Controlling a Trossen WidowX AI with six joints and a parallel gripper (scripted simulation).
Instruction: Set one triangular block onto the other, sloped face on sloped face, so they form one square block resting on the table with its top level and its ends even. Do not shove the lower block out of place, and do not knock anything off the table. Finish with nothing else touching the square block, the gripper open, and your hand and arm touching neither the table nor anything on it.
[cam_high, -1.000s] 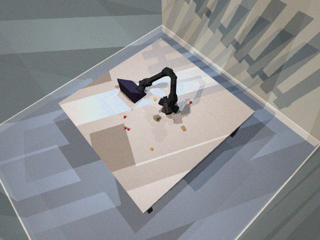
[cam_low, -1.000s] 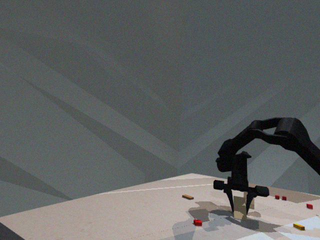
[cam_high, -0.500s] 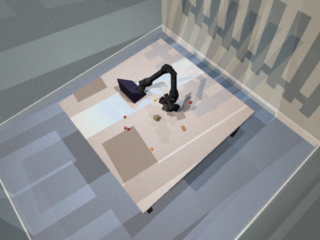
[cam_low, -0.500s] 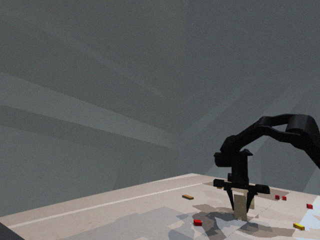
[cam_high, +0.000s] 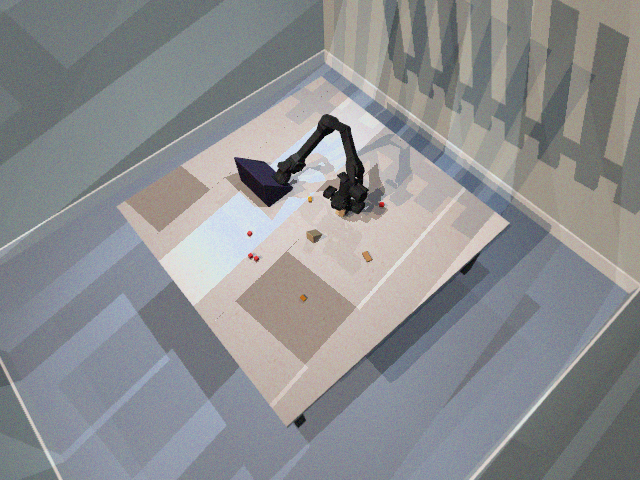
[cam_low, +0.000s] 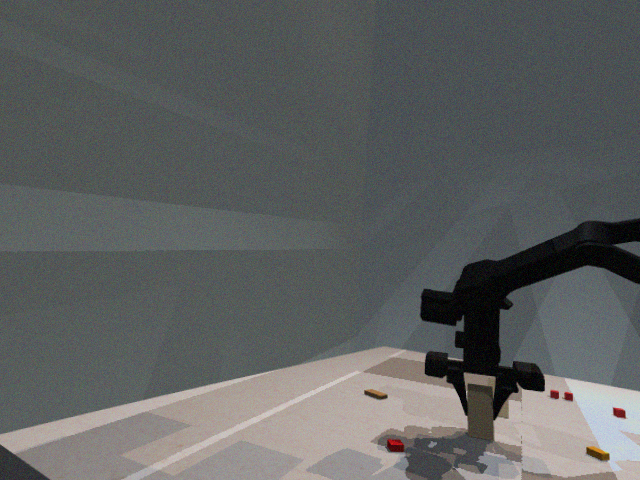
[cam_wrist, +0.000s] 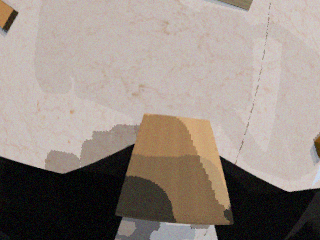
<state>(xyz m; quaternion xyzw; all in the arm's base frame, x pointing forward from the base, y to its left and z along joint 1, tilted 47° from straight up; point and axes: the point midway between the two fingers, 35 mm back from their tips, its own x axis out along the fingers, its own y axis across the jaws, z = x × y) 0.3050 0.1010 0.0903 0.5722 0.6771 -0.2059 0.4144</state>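
Observation:
My gripper (cam_low: 481, 417) (cam_wrist: 171, 152) points down and is shut on one tan triangular block (cam_high: 341, 212) (cam_low: 480, 408) (cam_wrist: 170, 170), a finger on each side. The held block's lower end is at or just above the table; I cannot tell whether it touches. In the top view the hand hides most of it. The other triangular block (cam_high: 313, 236) (cam_low: 504, 410) (cam_wrist: 237, 3) stands on the table a short way from the held one. It is partly behind the right finger in the exterior view and cut off at the top edge of the wrist view.
A flat orange-tan piece (cam_high: 367, 256) (cam_low: 375, 394) (cam_wrist: 6, 15), a yellow piece (cam_high: 310, 199) (cam_low: 598, 453), an orange piece (cam_high: 303, 298) and a red piece (cam_high: 381, 204) (cam_low: 395, 445) lie around. Several more red pieces (cam_high: 249, 233) lie left. A large dark block (cam_high: 258, 180) stands by the arm's base.

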